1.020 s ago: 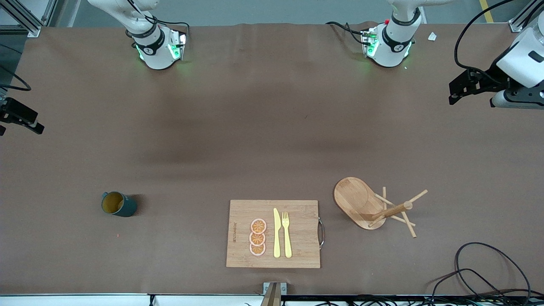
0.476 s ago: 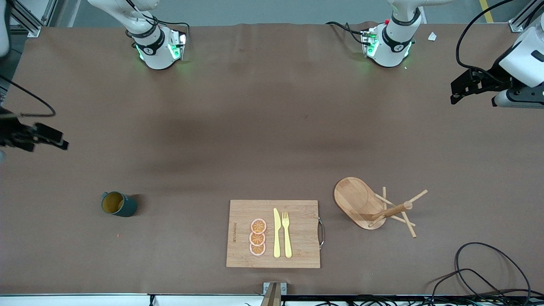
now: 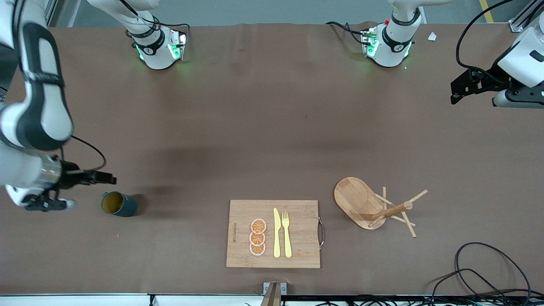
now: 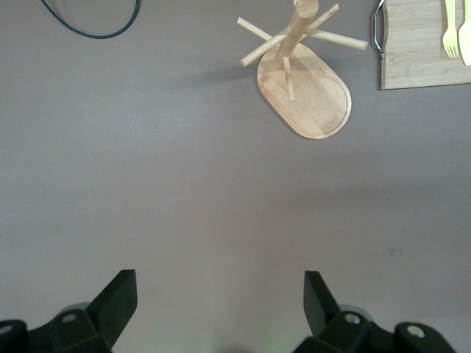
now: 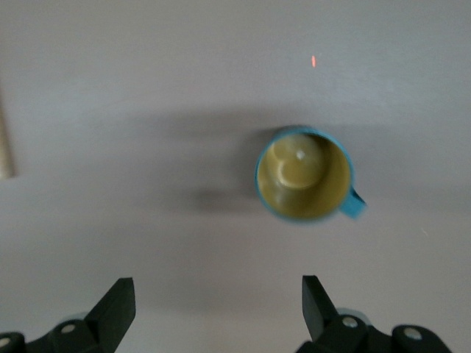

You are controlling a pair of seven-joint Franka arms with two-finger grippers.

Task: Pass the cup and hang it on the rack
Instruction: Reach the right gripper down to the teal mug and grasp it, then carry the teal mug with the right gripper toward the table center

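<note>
Table: brown cloth [image 3: 272, 127] covers the whole surface we work on, both arm bases standing along its robot edge.
Cup: the cup [image 3: 118, 204] stands upright at the right arm's end, mouth up and handle free, so we judge it can be taken from above.
Right gripper: our right gripper [image 3: 91, 177] hangs just beside the cup, fingers spread wide with nothing between them; its wrist view shows the cup [image 5: 305, 173] ahead of the fingertips [image 5: 118, 303].
Rack: the rack [image 3: 374, 207] stands at the left arm's end, near the cutting board [image 3: 273, 233], which explains the pass.
Left gripper: our left gripper [image 3: 461, 87] waits over bare cloth, fingers wide apart and empty.
Pegs: the thin pegs point upward and outward, free for a handle.
</note>
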